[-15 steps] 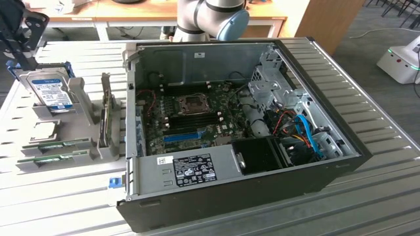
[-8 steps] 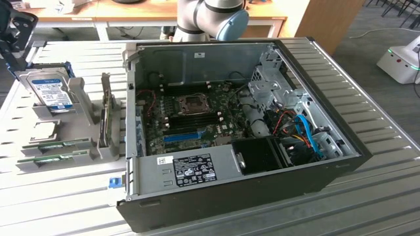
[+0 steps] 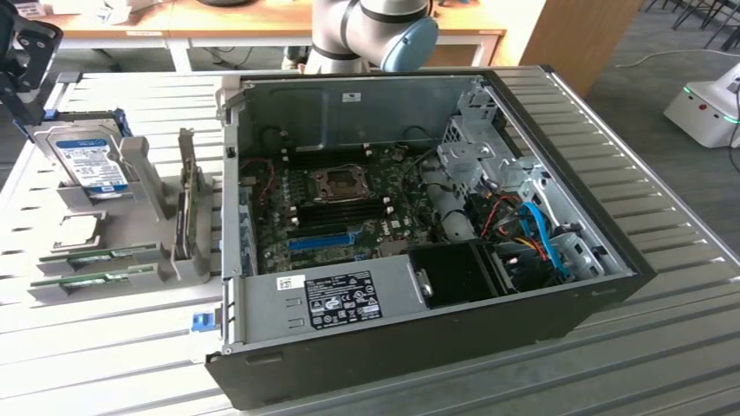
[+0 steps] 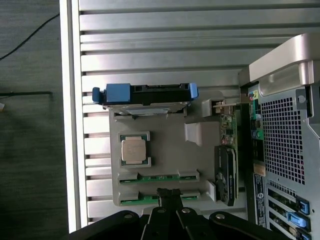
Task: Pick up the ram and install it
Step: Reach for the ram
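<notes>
1. The arm (image 3: 367, 33) shows as a thick grey joint with a blue cap, at the top middle of the exterior view.
2. Its dark wrist (image 3: 26, 43) sits high in the exterior view's far upper left corner.
3. The gripper (image 4: 169, 194) faces downward, its two dark fingers (image 4: 161, 212) pressed together tip to tip.

Ram (image 3: 102, 256) clear from above. Hard drive (image 3: 93, 165) upright near it, card (image 3: 185, 204) upright between ram and case (image 3: 463, 338). Case open on top; cables (image 3: 538, 230) crowd interior at exterior view's right.
</notes>
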Action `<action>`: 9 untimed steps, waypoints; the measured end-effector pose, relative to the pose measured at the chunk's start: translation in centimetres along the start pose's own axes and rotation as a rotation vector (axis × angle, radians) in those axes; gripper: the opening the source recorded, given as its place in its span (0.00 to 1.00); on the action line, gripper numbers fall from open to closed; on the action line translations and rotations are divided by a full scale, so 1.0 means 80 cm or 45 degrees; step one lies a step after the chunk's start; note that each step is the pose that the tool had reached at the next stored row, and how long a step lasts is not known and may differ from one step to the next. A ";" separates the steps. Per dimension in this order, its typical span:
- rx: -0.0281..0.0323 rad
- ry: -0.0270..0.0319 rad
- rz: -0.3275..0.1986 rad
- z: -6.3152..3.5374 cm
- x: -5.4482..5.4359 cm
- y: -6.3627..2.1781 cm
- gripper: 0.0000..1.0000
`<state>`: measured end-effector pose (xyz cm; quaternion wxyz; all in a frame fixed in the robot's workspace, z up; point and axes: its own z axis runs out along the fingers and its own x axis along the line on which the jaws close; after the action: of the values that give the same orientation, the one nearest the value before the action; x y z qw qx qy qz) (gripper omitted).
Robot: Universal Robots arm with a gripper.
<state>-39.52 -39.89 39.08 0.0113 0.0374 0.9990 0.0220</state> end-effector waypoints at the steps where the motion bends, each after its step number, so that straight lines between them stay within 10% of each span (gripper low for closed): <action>1: 0.0000 0.0000 0.000 0.000 0.000 0.000 0.11; 9: -0.0006 0.0012 -0.027 0.000 0.000 0.000 0.11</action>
<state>-39.52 -39.89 39.08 0.0110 0.0268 0.9993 0.0222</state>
